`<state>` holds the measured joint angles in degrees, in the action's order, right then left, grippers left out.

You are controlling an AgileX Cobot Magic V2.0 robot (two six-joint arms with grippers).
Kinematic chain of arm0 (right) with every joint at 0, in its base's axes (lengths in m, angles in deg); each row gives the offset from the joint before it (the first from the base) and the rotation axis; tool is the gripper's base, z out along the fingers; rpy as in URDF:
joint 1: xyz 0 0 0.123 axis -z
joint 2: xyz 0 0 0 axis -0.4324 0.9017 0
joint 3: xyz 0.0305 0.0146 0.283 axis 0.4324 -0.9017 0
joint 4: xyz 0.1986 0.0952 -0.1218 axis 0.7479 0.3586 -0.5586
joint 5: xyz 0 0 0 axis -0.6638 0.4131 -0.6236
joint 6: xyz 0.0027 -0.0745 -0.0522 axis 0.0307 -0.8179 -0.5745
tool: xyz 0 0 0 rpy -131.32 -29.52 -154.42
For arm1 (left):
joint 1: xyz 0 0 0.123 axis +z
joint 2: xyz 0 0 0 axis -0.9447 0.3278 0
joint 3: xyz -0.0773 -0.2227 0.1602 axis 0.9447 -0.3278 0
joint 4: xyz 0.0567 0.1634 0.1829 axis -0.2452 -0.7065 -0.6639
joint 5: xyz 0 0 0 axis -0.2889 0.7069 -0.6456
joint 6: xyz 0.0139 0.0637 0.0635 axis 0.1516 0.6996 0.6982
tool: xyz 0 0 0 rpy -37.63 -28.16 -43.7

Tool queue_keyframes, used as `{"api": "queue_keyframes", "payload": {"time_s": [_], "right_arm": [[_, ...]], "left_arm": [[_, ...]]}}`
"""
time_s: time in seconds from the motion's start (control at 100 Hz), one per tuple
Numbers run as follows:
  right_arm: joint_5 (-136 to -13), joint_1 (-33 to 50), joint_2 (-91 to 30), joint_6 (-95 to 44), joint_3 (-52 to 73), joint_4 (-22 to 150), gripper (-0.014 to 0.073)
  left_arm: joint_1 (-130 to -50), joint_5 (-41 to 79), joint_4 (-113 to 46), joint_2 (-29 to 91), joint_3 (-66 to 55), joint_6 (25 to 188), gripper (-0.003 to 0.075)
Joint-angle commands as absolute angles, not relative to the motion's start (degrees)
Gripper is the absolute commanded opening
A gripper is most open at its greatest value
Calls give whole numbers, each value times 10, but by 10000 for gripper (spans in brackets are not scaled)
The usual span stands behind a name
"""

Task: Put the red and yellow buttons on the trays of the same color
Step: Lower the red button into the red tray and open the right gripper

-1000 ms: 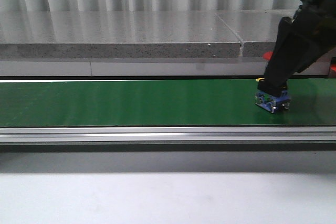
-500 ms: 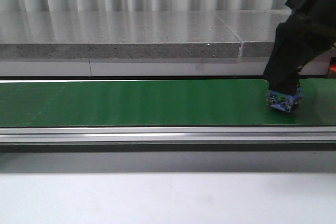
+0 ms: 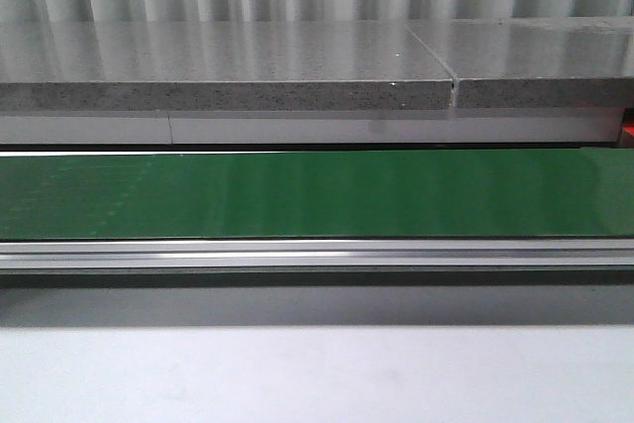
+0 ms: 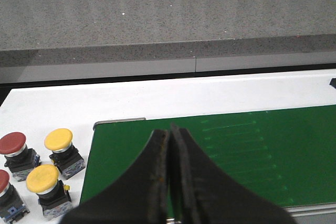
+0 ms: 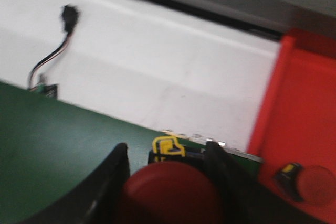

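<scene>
I have a red button (image 5: 167,190) clamped in the right gripper (image 5: 168,182), its domed cap filling the space between the two fingers, a yellow-tagged part of its body showing just beyond the cap. It hangs over the end of the green belt (image 5: 58,145), close to the red tray (image 5: 304,103), where another red button (image 5: 307,184) already lies. I judge these buttons light and rigid, hard plastic with a smooth rounded cap that could slip, so the boxy contact block below the cap looks the safer place to pinch; here the fingers seem to sit at the cap's sides, though the blur keeps me from being sure. The left gripper (image 4: 170,182) has its fingers pressed together with nothing between them, hovering over the near end of the belt. Beside that end, on the white table (image 4: 157,98), waiting stock stands upright: a red button (image 4: 13,144), two yellow buttons (image 4: 58,140) (image 4: 42,178), and another red one cut by the frame edge. The front view shows only bare belt and neither arm
</scene>
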<state>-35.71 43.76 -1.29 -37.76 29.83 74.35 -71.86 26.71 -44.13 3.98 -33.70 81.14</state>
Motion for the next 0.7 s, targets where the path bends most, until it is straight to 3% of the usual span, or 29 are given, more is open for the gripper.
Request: {"api": "queue_keyframes", "payload": {"time_s": [0.0,0.36,0.69], "right_arm": [[-413,489,-37,-341,321,752,87],[-536,634,-29,-317,321,752,87],[-565,658,57,-288,321,753,87]], "left_arm": [[-722,226,-432,41,-321,813,-20],[-722,226,-432,41,-321,813,-20],[-722,226,-432,41,-321,813,-20]]}}
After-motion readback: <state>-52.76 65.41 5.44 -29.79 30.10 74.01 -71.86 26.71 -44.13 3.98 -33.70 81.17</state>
